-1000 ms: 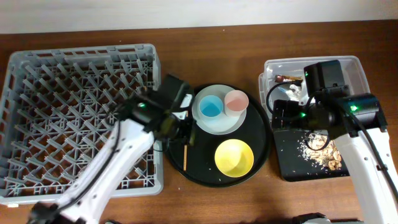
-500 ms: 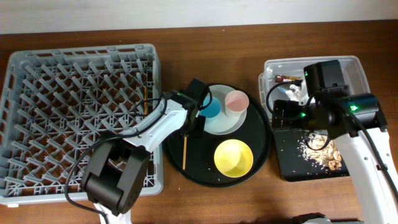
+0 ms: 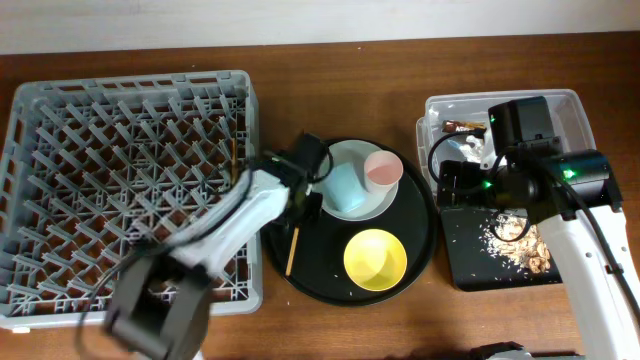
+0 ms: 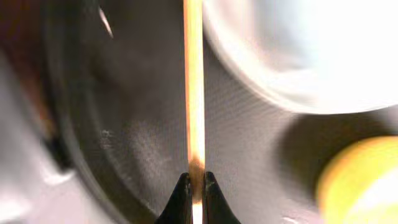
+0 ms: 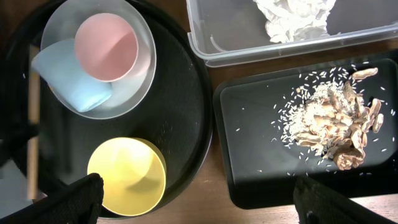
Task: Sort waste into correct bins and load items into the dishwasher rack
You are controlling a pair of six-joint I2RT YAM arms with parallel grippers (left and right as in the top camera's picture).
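My left gripper [image 3: 299,212] is shut on a thin wooden chopstick [image 4: 194,93], which lies on the round black tray [image 3: 422,232] left of the pale plate [image 3: 366,206]. On the plate a pink cup [image 3: 381,168] stands upright and a light blue cup [image 3: 343,187] lies on its side. A yellow bowl [image 3: 375,257] sits in front of them. Another chopstick [image 3: 234,160] rests in the grey rack [image 3: 60,110]. My right gripper [image 5: 202,205] hangs open between the round tray and the bins, holding nothing.
The clear tub [image 3: 562,108] at the back right holds a white napkin [image 5: 292,18] and a foil wrapper [image 3: 460,127]. The shallow black tray [image 3: 470,262] in front of it carries brownish food scraps [image 5: 339,124] and scattered rice.
My left gripper has closed on the chopstick on the round tray. The blue cup, upright before, now lies tipped over on the plate. The right arm has not moved.
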